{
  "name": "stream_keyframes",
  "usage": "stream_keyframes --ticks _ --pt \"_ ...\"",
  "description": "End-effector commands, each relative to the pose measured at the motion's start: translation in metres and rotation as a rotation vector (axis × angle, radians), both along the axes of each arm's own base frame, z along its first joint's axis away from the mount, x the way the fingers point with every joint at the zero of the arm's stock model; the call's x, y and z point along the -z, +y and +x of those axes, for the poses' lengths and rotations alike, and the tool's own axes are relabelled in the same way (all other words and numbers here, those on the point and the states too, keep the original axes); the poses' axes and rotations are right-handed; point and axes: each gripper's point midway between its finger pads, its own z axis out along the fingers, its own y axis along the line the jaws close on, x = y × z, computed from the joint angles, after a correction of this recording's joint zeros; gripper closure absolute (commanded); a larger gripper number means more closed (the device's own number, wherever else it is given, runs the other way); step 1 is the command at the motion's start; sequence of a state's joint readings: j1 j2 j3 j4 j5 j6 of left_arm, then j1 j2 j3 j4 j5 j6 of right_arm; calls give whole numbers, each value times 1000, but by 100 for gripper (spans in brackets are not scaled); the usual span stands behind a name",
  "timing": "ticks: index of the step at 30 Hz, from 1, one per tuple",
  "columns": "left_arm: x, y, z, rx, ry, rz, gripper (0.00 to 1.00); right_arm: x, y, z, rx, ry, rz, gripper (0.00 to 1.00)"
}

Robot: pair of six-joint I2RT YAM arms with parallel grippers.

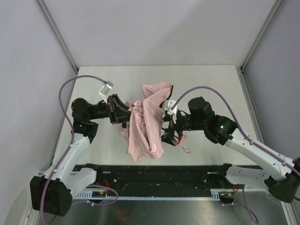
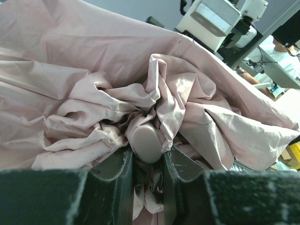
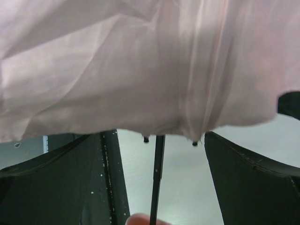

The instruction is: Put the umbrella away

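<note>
Top view looks down from the near side; wrist views face the umbrella (image 1: pixel 146 123) closely from left and right.

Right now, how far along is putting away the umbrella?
Done: the umbrella is collapsed, its fabric loose and crumpled. In hand: the left fingers clamp its rounded end cap; the right fingers stand open either side of the black shaft, gripping nothing. Left: the shaft sticks out below the fabric, which is neither rolled nor strapped.

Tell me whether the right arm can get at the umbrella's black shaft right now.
Probably yes. The right gripper stands open with the shaft running bare between its fingers, just below the pink cloth; nothing blocks it.
</note>
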State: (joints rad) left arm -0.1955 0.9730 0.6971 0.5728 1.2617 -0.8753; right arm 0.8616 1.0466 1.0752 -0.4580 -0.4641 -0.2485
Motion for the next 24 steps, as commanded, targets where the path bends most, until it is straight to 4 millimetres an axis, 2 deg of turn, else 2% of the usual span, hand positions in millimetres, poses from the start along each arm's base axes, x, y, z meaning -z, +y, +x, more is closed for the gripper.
stream_keyframes --ticks 1,8,11,15,20,22,24 --pt "-33 1 -18 36 -136 -19 100 -25 20 -3 -81 11 96 1" --pt "-36 -1 -24 80 -222 -7 100 -41 7 -11 -90 192 160 1" --pt "-34 -4 -24 102 -263 -1 100 -48 1 -21 -122 237 172 1" --pt "-33 -6 -23 123 -298 7 100 -57 -15 -15 -14 266 181 1" --pt "-33 -9 -17 137 -304 10 100 -86 -37 -16 95 198 250 1" --pt "-31 -12 -18 150 -304 9 100 -100 -35 -18 93 154 286 1" --pt "-30 -14 -22 168 -309 8 100 -110 -25 -15 70 136 310 1"
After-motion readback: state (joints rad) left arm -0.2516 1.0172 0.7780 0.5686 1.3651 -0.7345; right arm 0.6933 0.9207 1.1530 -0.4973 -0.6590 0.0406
